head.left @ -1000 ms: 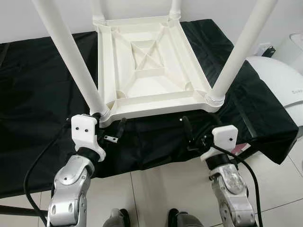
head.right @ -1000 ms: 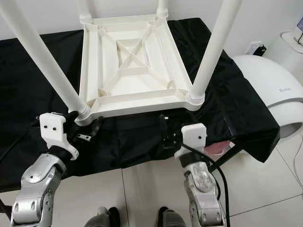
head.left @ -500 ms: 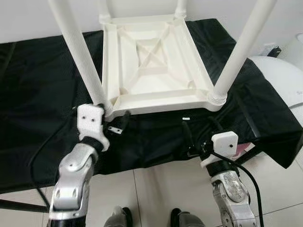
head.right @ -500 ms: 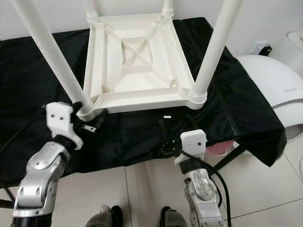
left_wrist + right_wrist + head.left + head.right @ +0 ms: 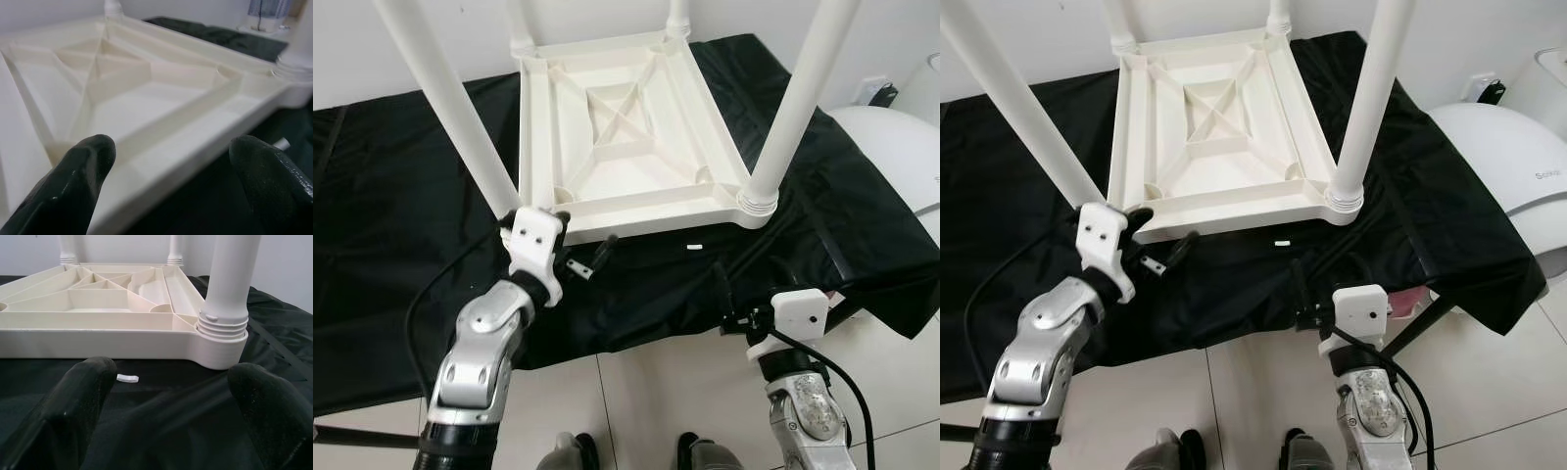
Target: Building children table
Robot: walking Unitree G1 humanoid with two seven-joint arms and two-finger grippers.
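The children's table (image 5: pixel 626 137) lies upside down on the black cloth (image 5: pixel 401 225) that drapes the surface, toward its far edge and middle, with all four legs fitted and standing up. Since a second ago the left hand (image 5: pixel 579 253) has moved in from beside the near-left leg (image 5: pixel 450 103) to the table's near rim, fingers spread with one above the rim and one in front of it, not yet closed on it. The right hand (image 5: pixel 1300 290) has dropped back toward the near edge of the surface, fingers apart and holding nothing, well short of the near-right leg (image 5: pixel 793 108). That reads as assembly finished and a grip being set up, probably to turn the table over. The tabletop is cream moulded plastic, smooth, its underside braced by crossed ribs; the legs are round, slightly tapered tubes seated in ringed collars. The cloth is matte and creased. A small white scrap (image 5: pixel 694 248) lies just in front of the rim.
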